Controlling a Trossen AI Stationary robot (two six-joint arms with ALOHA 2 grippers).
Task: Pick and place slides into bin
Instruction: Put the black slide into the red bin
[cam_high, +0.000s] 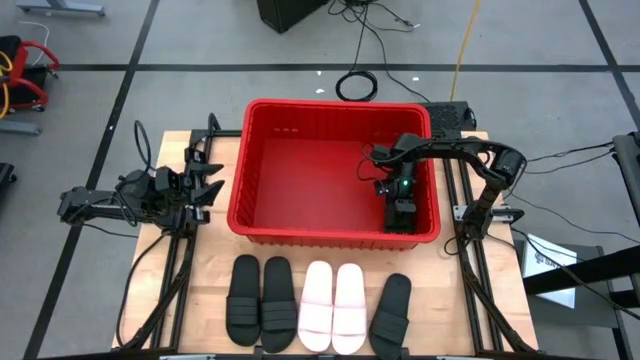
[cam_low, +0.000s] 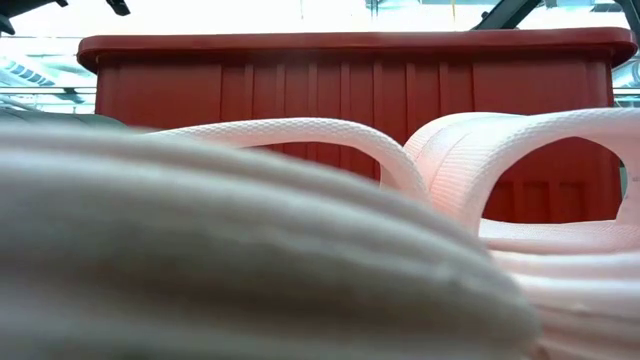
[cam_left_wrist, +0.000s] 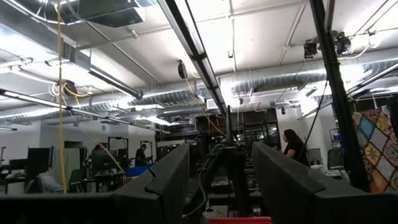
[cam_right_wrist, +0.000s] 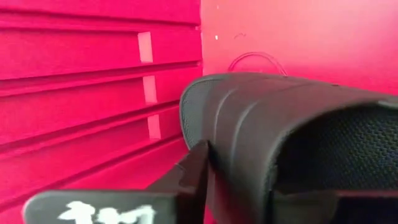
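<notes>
The red bin (cam_high: 335, 232) stands at the table's far middle. Inside it, at its near right corner, lies a black slide (cam_high: 402, 214), and my right gripper (cam_high: 398, 192) reaches slanting down to it, its fingers slightly apart around the ribbed strap (cam_right_wrist: 261, 124). Along the table's near edge lie two black slides (cam_high: 260, 298), two white slides (cam_high: 333, 305) and one more black slide (cam_high: 392, 312), all soles down. The low view is filled by the white slides (cam_low: 520, 170), with the bin (cam_low: 350, 80) behind them. My left gripper (cam_high: 200, 190) waits open, left of the bin. My right gripper has one finger (cam_right_wrist: 189, 177) at the outer side of the black slide's strap edge (cam_right_wrist: 227, 155) and the other under the strap. It comes slanting down from the far side. Whether the fingers touch the strap, I cannot tell. The slide lies on the bin's floor.
The bin's walls close in around my right gripper on the near and right sides. Dark frame rails (cam_high: 470, 250) run along both table sides. Bare wood shows between the bin and the row of slides.
</notes>
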